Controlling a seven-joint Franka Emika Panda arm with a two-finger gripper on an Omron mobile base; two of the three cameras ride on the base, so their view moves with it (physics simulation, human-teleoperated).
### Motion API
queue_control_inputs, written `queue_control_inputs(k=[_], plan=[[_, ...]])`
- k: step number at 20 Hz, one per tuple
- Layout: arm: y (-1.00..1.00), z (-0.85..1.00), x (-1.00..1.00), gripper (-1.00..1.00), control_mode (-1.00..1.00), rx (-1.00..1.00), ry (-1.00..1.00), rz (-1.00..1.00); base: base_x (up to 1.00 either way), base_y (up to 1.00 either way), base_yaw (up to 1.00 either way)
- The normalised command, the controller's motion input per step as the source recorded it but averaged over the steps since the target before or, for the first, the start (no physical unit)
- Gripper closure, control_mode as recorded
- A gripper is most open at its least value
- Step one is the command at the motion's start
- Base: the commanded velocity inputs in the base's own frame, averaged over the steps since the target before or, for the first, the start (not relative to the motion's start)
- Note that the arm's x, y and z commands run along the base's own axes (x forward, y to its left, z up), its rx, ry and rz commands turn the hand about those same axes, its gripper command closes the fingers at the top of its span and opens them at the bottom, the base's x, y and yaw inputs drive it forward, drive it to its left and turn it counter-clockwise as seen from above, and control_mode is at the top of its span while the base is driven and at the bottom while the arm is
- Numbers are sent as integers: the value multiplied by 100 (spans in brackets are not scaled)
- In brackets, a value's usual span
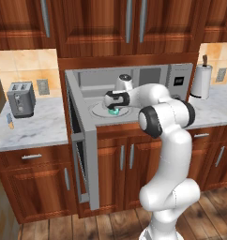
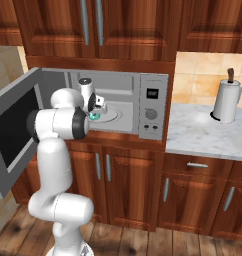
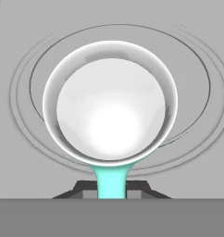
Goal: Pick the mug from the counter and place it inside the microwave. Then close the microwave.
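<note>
Item: mug point(image 3: 112, 109), teal, white inside, directly under my gripper point(image 3: 112, 190), whose fingers pinch its handle. I see it over the turntable plate point(image 3: 192, 74) inside the microwave point(image 1: 178, 77). Microwave door point(image 1: 85, 154) hangs open, off to the hand's side.

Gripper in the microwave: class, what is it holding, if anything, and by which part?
The gripper holds the mug by its teal handle, above the microwave turntable.
</note>
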Motion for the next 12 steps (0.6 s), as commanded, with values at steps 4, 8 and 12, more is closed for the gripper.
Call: queue_control_inputs(k=[4,8,12], plan=[[4,-10,12,100,-100,0,0,0,0,0,0],[0,-14,26,100,-100,0,1,0,0,0,0],[0,-12,21,100,-100,0,2,0,0,0,0]])
